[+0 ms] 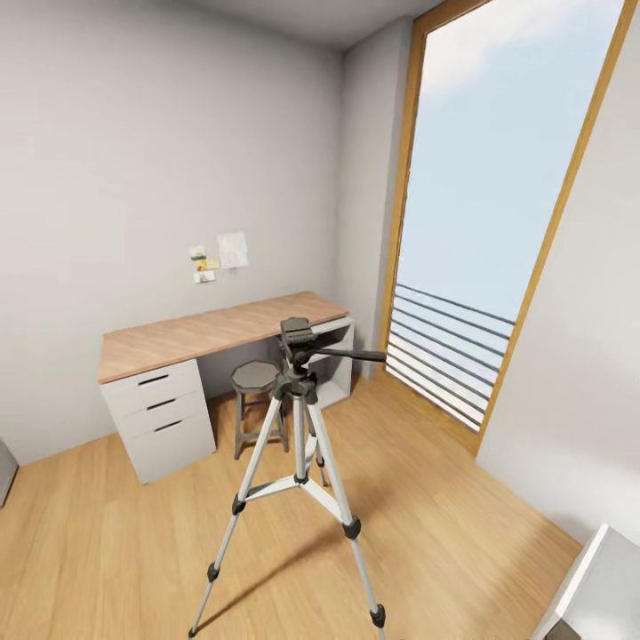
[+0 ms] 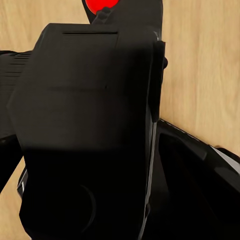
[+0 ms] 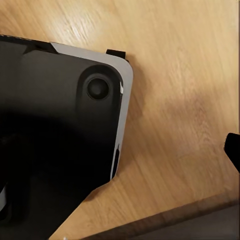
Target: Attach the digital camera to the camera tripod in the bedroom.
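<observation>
The camera tripod (image 1: pixel 300 444) stands on the wood floor mid-room in the head view, silver legs spread, its black head (image 1: pixel 297 338) bare on top and its pan handle (image 1: pixel 351 355) pointing right. In the left wrist view the digital camera (image 2: pixel 85 130) looms very close, black and boxy, its red button (image 2: pixel 101 5) at the frame edge. My left gripper (image 2: pixel 100 125) is shut on it, with dark fingers (image 2: pixel 12 95) on either side. A black fingertip (image 3: pixel 233 150) of my right gripper shows over bare floor with nothing between the fingers.
Behind the tripod stands a wood-topped grey desk (image 1: pixel 204 333) with a round grey stool (image 1: pixel 256 375). A tall wood-framed window (image 1: pixel 480 222) with railing bars is at right. White furniture (image 1: pixel 604 587) sits at the lower right. The robot's black-and-silver base (image 3: pixel 60 130) lies beside the right arm.
</observation>
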{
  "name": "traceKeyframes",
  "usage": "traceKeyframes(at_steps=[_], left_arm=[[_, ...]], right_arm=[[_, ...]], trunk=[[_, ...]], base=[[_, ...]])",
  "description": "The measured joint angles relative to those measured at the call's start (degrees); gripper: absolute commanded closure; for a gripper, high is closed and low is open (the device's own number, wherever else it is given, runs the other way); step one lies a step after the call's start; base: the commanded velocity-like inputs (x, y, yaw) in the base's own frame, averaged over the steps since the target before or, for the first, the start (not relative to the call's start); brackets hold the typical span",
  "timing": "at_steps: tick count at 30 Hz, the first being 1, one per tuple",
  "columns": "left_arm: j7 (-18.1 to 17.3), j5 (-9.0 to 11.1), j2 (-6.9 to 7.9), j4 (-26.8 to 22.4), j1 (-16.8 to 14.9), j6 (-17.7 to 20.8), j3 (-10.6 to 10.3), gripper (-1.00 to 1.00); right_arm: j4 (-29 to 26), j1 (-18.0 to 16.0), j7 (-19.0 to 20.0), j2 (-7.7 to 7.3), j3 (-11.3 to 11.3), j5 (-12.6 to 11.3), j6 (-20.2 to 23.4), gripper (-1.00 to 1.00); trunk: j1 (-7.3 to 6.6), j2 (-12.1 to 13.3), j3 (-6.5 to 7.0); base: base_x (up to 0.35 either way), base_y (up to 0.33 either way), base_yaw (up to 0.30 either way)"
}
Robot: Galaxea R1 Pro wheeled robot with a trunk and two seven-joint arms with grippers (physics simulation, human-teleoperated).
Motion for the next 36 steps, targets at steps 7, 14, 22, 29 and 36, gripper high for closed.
traceKeyframes(at_steps=[7, 14, 22, 29, 36], left_arm=[[0.06, 0.05, 0.0, 0.0, 0.0, 0.0, 0.03, 1.0], [0.09, 0.71, 0.07, 0.02, 0.0, 0.0, 0.09, 1.0], [0.32, 3.26, 0.17, 0.08, 0.0, 0.01, 0.1, 1.0], [0.37, 3.64, 0.18, 0.08, 0.0, 0.01, 0.09, 1.0], [0.39, 3.68, 0.23, 0.03, 0.0, -0.04, 0.06, 1.0]], right_arm=[[0.0, 0.0, -0.69, 0.03, 0.08, 0.06, -0.16, -1.0], [-0.06, 0.0, -2.05, 0.36, 0.3, 0.65, -0.02, -1.0], [-0.01, 0.0, -3.45, -0.23, 0.02, 2.83, -0.65, -1.0], [-0.06, 0.0, -3.54, -0.26, 0.06, 2.94, -0.45, -1.0], [-0.07, 0.0, -3.59, -0.16, 0.17, 2.98, -0.42, -1.0]], trunk=[[0.0, 0.0, -0.53], [0.0, 0.0, -1.16], [0.0, 0.0, -1.89], [0.0, 0.0, -2.53], [0.0, -0.01, -3.17]], base=[[0.0, 0.0, 0.0], [0.0, 0.0, 0.0], [0.0, 0.0, 0.0], [0.0, 0.0, 0.0], [0.0, 0.0, 0.0]])
